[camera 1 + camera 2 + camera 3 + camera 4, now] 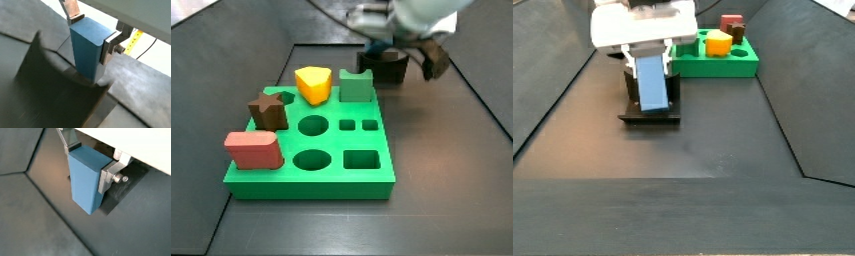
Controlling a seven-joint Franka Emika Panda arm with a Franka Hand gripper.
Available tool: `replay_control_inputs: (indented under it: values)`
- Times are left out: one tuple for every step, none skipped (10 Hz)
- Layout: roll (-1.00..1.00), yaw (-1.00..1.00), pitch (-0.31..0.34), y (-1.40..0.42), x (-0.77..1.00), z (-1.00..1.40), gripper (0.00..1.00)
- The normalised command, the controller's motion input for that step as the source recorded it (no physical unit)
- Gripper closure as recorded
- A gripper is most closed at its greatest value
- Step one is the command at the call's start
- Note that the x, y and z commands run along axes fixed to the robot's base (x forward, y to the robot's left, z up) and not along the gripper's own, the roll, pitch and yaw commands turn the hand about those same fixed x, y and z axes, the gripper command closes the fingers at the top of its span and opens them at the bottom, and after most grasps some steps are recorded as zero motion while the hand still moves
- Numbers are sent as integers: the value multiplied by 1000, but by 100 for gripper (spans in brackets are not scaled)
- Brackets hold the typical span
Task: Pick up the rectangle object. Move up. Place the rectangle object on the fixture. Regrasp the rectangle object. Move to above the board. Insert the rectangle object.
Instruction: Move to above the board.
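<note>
The slate-blue rectangle object (87, 50) leans at a slant between my gripper's (90, 36) silver fingers, which press on two opposite sides near its top. Its lower end sits in the notch of the dark fixture (53, 85). A wrist view shows the same grip (90, 165) on the block (83, 183) above the fixture's base plate (123, 188). In a side view the gripper (651, 60) holds the block (651, 88) on the fixture (651, 115), in front of the green board (714, 68). In a side view the gripper (398, 55) hides the block over the fixture (389, 70).
The board (305, 180) carries a red block (254, 150), a brown star piece (267, 108), a yellow piece (311, 85) and a green notched block (356, 87). Several holes in its top are open. Sloping dark walls (553, 90) bound the floor.
</note>
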Motion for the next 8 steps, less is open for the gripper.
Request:
replay_control_inputs:
  values:
    - [-54,174,41,304,-58,1000,100]
    - [-50,159,6,293,-56,1000,100]
    - [-45,145,-17,285,-57,1000,100]
    - [-33,107,-55,266,-58,1000,100]
    - [-26,78,-71,257,-59,1000,100]
    - [-27,38,-80,237,-63,1000,100]
    - [-28,19,-77,227,-63,1000,100]
    - [-36,-22,-57,203,-63,1000,100]
